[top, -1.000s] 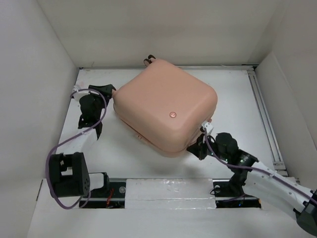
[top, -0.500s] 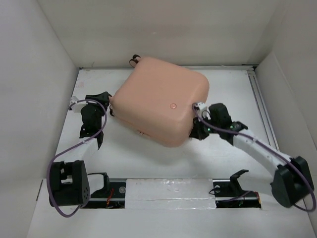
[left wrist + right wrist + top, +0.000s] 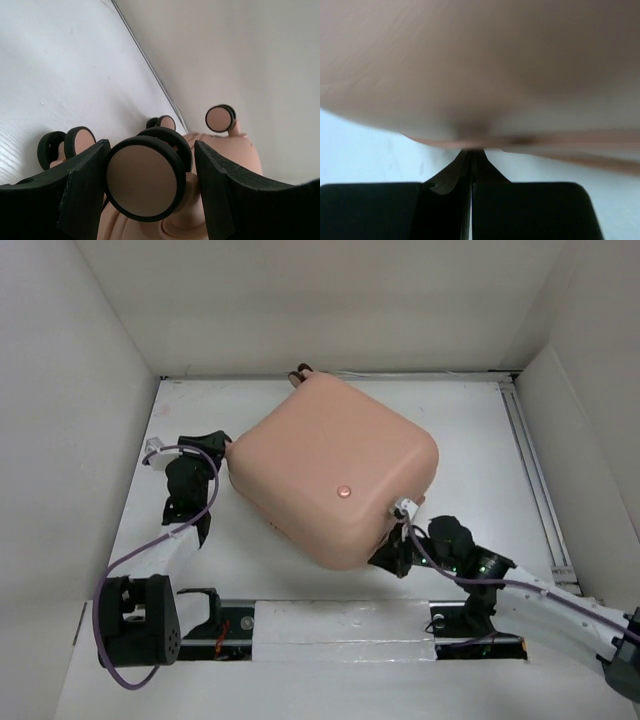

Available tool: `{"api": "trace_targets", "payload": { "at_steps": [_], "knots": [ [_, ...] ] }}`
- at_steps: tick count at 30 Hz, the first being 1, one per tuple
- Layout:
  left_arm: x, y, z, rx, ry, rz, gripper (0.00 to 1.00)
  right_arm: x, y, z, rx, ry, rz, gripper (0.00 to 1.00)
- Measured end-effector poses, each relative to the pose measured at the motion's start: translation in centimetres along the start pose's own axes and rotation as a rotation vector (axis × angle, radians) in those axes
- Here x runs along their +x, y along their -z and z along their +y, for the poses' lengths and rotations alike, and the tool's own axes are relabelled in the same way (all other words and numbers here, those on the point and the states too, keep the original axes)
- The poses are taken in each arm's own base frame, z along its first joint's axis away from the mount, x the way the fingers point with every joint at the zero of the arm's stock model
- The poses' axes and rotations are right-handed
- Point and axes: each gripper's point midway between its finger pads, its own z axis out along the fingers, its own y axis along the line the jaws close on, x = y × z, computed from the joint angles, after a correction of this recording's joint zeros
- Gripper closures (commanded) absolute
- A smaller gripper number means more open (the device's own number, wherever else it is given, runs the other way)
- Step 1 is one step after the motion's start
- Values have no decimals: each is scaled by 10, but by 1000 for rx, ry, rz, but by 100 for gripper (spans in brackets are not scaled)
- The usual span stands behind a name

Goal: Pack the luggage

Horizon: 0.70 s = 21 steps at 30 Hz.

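1. The suitcase (image 3: 335, 475) is shut and lies flat on the white counter (image 3: 480, 440), a bit back of the middle. It's turned so its corners point out like a diamond, and the little round logo (image 3: 344, 490) faces up.
2. The left arm (image 3: 183, 490) reaches up along the left side to the suitcase's left corner. In the left wrist view, the left jaws sit on either side of one caster wheel (image 3: 142, 182). They're roughly half open, and the wheel fills the gap from pad to pad, so it looks pinched between them.
3. That same view shows three more wheels (image 3: 220, 118) behind the held one, all pink with black tyres.
4. The right arm (image 3: 540, 598) comes in low from the near right, up to the suitcase's near-right edge.
5. The right jaws are fully closed with nothing between them. In the right wrist view the tips are pressed together, right up against the side of the shell, a bit above the counter. That view is pretty blurry, so I can't tell if the tips are pushing on the shell or just touching it.
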Motion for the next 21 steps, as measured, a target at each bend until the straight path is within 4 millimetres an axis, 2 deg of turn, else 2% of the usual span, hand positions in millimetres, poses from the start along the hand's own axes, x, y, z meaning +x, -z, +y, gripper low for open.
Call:
{"api": "trace_targets", "payload": {
  "at_steps": [2, 4, 6, 8, 11, 14, 16, 17, 18, 19, 20, 21],
  "knots": [
    [5, 2, -2, 10, 4, 17, 100, 12, -7, 14, -58, 12, 84, 100],
    [-3, -1, 2, -6, 11, -21, 100, 5, -15, 19, -76, 47, 117, 100],
    [-12, -2, 4, -16, 16, -61, 100, -5, -24, 9, -66, 62, 153, 100],
    [-20, 0, 4, -11, 24, -93, 100, -27, -31, -12, -58, 30, 155, 100],
    [-15, 8, -10, 54, 27, -65, 100, -62, -32, -61, 28, -122, 138, 100],
    [-1, 17, -23, 121, 24, -2, 100, -117, -24, -118, 155, -185, 69, 100],
    [18, 22, -17, 119, 16, 69, 100, -164, -22, -140, 211, -125, -35, 100],
    [28, 25, -13, 111, 12, 107, 100, -181, -20, -141, 220, -78, -88, 100],
    [37, 27, -8, 102, 9, 142, 100, -184, -22, -132, 229, -29, -140, 100],
    [44, 29, -5, 96, 6, 168, 100, -177, -27, -110, 193, 17, -182, 100],
    [47, 31, -1, 88, 4, 184, 100, -155, -38, -73, 102, 41, -183, 100],
    [49, 31, -1, 87, 3, 194, 100, -116, -51, -31, -14, 45, -135, 100]
  ]
}}
